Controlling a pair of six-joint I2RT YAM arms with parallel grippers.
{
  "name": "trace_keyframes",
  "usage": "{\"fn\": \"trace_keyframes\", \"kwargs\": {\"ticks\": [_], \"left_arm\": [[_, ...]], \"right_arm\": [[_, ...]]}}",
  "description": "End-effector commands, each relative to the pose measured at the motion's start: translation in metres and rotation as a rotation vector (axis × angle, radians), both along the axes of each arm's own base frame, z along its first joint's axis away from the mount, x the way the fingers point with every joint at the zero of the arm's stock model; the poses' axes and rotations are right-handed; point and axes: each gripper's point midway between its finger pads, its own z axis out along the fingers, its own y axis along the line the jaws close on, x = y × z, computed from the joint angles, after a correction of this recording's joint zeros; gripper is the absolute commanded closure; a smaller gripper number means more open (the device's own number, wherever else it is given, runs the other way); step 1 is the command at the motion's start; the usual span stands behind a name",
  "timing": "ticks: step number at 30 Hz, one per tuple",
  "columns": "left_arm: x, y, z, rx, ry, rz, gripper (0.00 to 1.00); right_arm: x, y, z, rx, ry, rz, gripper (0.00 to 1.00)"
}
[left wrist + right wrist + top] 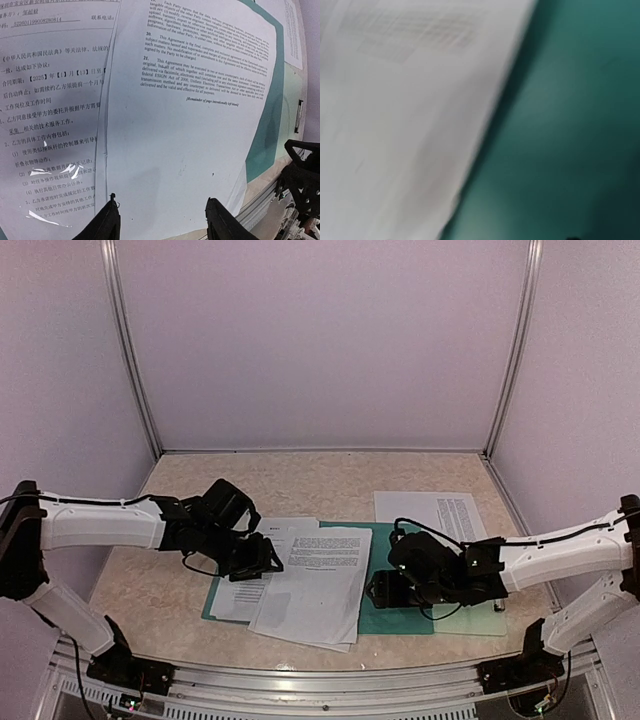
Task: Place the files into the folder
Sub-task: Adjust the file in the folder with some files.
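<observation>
Though askew atop folder (382, 538), files (310, 585) under L gripper (268, 562), beside R gripper (378, 590).

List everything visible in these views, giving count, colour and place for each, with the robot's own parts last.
files: several overlapping, white with black text, on the folder
stray sheet: one, white, right rear
folder: one, dark teal, table centre
clipboard: one, pale mint, right of folder
table: one, beige marbled
left end effector: black, open above the files
right end effector: black, over the folder, part open
</observation>
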Motion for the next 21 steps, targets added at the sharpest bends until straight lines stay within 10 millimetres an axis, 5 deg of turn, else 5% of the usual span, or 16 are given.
{"fn": "trace_keyframes", "kwargs": {"ticks": [1,11,21], "left_arm": [[0.03,-0.001,0.008,0.011,-0.057,0.0,0.44],[0.065,-0.001,-0.003,0.001,-0.04,0.023,0.44],[0.061,-0.005,-0.011,-0.031,0.016,0.012,0.45]], "right_arm": [[0.036,-0.014,0.009,0.087,-0.073,-0.026,0.29],[0.089,-0.006,0.008,0.226,-0.076,-0.018,0.3],[0.095,0.011,-0.017,0.337,0.004,0.019,0.32]]}}
